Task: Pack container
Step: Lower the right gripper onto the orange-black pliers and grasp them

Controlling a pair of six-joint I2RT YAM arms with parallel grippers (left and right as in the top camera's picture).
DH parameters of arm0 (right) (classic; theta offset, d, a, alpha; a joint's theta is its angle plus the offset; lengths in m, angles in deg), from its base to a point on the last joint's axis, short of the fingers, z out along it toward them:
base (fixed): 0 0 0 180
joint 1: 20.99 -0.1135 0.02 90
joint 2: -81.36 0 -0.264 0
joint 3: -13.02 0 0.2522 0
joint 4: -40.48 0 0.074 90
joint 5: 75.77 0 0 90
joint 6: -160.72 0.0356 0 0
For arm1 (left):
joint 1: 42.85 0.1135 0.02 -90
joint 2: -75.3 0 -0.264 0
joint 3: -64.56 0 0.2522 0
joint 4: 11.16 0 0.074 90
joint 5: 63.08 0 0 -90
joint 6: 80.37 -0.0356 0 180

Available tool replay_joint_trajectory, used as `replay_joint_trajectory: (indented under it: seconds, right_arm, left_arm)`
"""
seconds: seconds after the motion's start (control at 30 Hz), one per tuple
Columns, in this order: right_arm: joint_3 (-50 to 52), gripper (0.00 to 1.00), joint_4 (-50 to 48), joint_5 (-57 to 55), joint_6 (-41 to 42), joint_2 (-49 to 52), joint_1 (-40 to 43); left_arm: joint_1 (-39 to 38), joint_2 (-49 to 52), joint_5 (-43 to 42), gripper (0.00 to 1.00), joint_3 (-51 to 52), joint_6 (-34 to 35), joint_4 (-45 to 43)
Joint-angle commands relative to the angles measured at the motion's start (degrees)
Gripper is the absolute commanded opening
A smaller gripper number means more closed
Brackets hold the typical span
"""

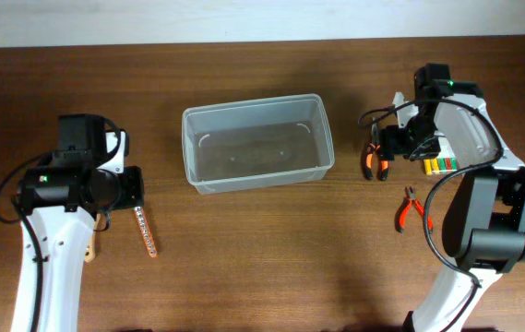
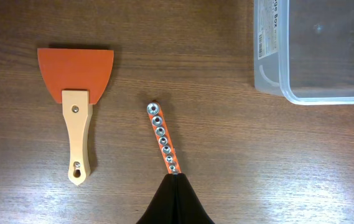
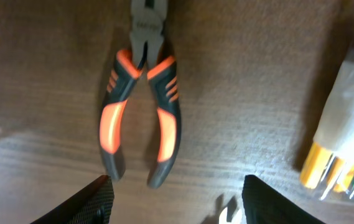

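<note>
Sitting in the middle of the table [image 1: 262,267] is the container [image 1: 257,143]. The left wrist view shows only one corner of it; the rest is cut off.

The left gripper [image 2: 176,186] has its two fingers pressed together into one dark point. That point covers the near end of the socket strip [image 2: 163,138], so I cannot tell if it touches the strip. I cannot see it holding anything. A scraper [image 2: 77,106] lies beside the strip. From above, the left arm hides most of the scraper.

The right gripper [image 3: 178,186] is wide open and has hold of nothing. Only the tips of its fingers [image 3: 99,199] show, at the bottom edge. The big pliers [image 3: 142,118] lie on the wood just past them, handles toward the gripper. This view is blurry, and the pliers' nose is cut off at the top. A pack of coloured bits [image 3: 344,149] runs off the right edge. From above, small red pliers [image 1: 411,208] lie near the big ones.
</note>
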Motion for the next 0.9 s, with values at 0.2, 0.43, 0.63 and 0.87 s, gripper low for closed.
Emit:
replay_joint_trajectory:
  seconds: [0.2, 0.43, 0.63, 0.87]
  right_arm:
    - [0.4, 0.67, -2.8, -1.6, -0.8, 2.4, -0.2]
    - [0.5, 0.67, -3.0, -1.4, -1.0, 5.3, -0.2]
    - [0.8, 0.67, -4.1, -1.4, -1.0, 6.9, -0.2]
    - [0.8, 0.66, -4.3, -1.3, -0.8, 9.7, -0.2]
  left_arm:
    - [0.3, -0.8, -1.9, 0.02, 0.0, 0.6, 0.1]
    - [0.3, -0.8, -1.9, 0.02, 0.0, 0.6, 0.0]
    - [0.3, -0.8, -1.9, 0.02, 0.0, 0.6, 0.0]
    - [0.3, -0.8, -1.9, 0.02, 0.0, 0.6, 0.0]
